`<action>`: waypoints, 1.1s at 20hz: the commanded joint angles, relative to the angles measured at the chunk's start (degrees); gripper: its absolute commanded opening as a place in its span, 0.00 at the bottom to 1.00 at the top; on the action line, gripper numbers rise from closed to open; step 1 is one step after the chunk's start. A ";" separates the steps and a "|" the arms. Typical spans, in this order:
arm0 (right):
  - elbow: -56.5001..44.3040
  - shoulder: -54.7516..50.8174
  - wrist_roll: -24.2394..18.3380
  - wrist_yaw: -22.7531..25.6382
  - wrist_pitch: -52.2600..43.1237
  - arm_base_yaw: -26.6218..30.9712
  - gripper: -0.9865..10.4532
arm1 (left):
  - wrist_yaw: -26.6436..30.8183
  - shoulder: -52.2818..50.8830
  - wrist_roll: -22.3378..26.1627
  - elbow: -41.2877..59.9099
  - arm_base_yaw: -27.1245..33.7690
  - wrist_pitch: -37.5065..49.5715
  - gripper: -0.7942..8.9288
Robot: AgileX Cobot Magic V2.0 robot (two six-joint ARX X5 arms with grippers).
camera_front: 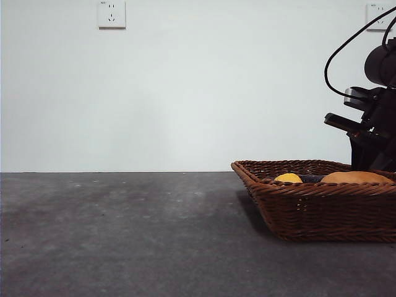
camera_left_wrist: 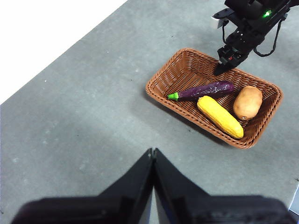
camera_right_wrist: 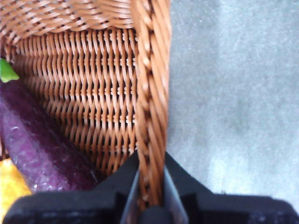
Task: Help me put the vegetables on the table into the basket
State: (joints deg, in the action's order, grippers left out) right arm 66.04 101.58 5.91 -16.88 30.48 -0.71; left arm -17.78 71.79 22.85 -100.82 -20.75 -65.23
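Note:
The brown wicker basket [camera_front: 315, 210] stands on the grey table [camera_front: 124, 235] at the right. All three vegetables lie inside it: the purple eggplant [camera_left_wrist: 205, 90], the yellow corn cob [camera_left_wrist: 219, 116] and the tan potato [camera_left_wrist: 247, 102]. From the front only the tops of the corn [camera_front: 288, 178], eggplant and potato [camera_front: 356, 177] show above the rim. My right gripper [camera_right_wrist: 150, 186] is shut on the basket's braided far rim [camera_right_wrist: 149, 93], with the eggplant [camera_right_wrist: 37, 149] just inside. My left gripper [camera_left_wrist: 153, 156] hangs shut and empty over bare table, well apart from the basket [camera_left_wrist: 159, 93].
A white wall runs behind the table, with sockets at the upper left [camera_front: 111, 13] and upper right [camera_front: 379, 15]. The right arm's black cables [camera_front: 340, 55] loop above the basket. The table's left and middle show only bare grey surface.

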 commanded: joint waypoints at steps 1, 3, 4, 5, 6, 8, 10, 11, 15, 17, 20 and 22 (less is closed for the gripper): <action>-0.04 1.84 -1.03 3.02 -0.81 0.09 0.12 | -0.28 0.00 -0.39 0.11 0.11 0.13 0.07; -0.04 1.77 -1.05 3.52 -0.72 0.07 0.31 | -0.26 0.02 -0.39 0.11 0.11 0.17 0.07; -0.04 1.77 -1.05 3.21 -0.46 0.07 0.42 | -0.26 0.00 -0.42 0.11 0.11 0.13 0.07; -0.02 1.68 -1.05 3.23 -0.48 0.07 0.50 | -0.26 0.00 -0.39 0.11 0.11 0.15 0.07; 0.04 1.40 -1.11 3.28 -0.48 0.09 0.53 | -0.26 0.00 -0.39 0.11 0.11 0.17 0.07; 0.13 -0.46 -1.77 3.41 -0.42 0.09 0.53 | -0.24 0.24 -0.39 0.11 0.11 0.33 0.07; 0.37 -3.78 -1.81 3.43 -0.59 0.09 0.53 | -0.24 0.24 -0.37 0.11 0.11 0.37 0.07; 0.70 -5.70 -1.77 3.43 -0.42 0.09 0.53 | -0.24 0.24 -0.37 0.11 0.11 0.37 0.07; 1.68 -12.74 -1.77 3.63 3.39 0.09 0.53 | -0.26 0.24 -0.39 0.11 0.11 0.26 0.07; 1.97 -16.81 -1.92 2.97 7.13 0.07 0.53 | -0.22 0.24 -0.72 0.11 0.11 0.13 0.07; 1.97 -23.45 -1.92 -0.52 17.38 -0.09 0.52 | -0.22 0.24 -0.74 0.11 0.11 0.17 0.07; 1.97 -27.15 -3.67 -5.09 26.71 -0.09 0.43 | -0.22 0.24 -0.74 0.11 0.11 0.33 0.07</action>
State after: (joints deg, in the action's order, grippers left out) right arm 67.94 74.24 3.53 -21.63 56.45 -0.71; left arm -17.78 71.90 22.44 -100.82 -20.75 -65.17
